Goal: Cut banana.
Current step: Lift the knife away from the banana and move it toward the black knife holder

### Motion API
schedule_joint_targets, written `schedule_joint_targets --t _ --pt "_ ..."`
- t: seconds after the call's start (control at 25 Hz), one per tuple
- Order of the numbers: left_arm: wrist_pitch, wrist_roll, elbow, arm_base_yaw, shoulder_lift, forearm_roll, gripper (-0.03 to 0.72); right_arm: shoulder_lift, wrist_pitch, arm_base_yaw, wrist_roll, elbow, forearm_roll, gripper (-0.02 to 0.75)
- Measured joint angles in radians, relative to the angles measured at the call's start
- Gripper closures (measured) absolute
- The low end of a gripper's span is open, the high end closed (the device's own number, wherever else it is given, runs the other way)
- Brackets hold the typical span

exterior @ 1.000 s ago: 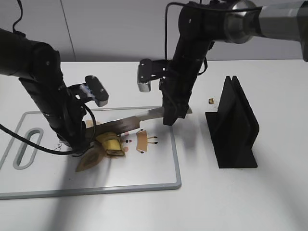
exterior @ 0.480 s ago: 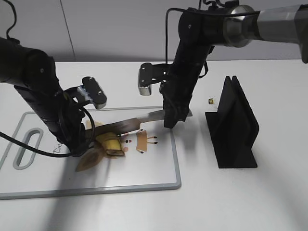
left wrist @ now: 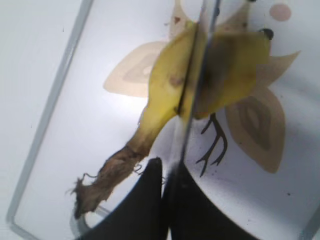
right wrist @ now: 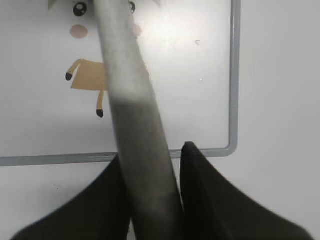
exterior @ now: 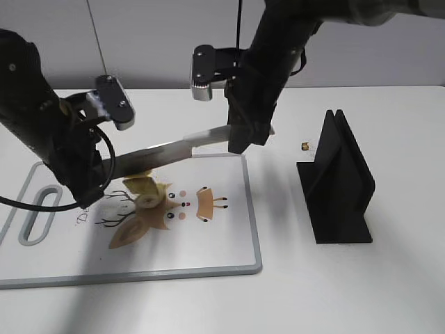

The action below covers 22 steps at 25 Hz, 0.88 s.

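The banana lies on the white cutting board, seen as yellow lumps over the printed deer. My right gripper is shut on the knife and holds it in the air, its blade slanting down-left above the banana. My left gripper is lifted off the board at the blade's tip. In the left wrist view the fingers are shut. The blade's thin edge crosses the banana and runs to the fingertips. In the right wrist view the fingers clamp the grey knife.
A black knife stand is on the table right of the board. A small gold object lies behind it. The board's grey rim shows in the right wrist view, and its handle slot is at the left.
Both arms have risen. The knife has lifted off the banana. My left gripper still holds the blade's tip, not the banana, which stays on the board.
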Motion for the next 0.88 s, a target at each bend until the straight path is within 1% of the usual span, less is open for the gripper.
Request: schedule_joint_targets --t 0.2,0.88 --pt "0.019 -0.001 0.001 0.0 -0.079 0.023 0.69 0.0 0.0 0.0 0.0 0.0 0.0 0.516" --pt "0.077 0.002 0.002 -0.003 -0.232 0.044 0.688 0.0 0.0 0.0 0.0 0.0 0.0 0.516"
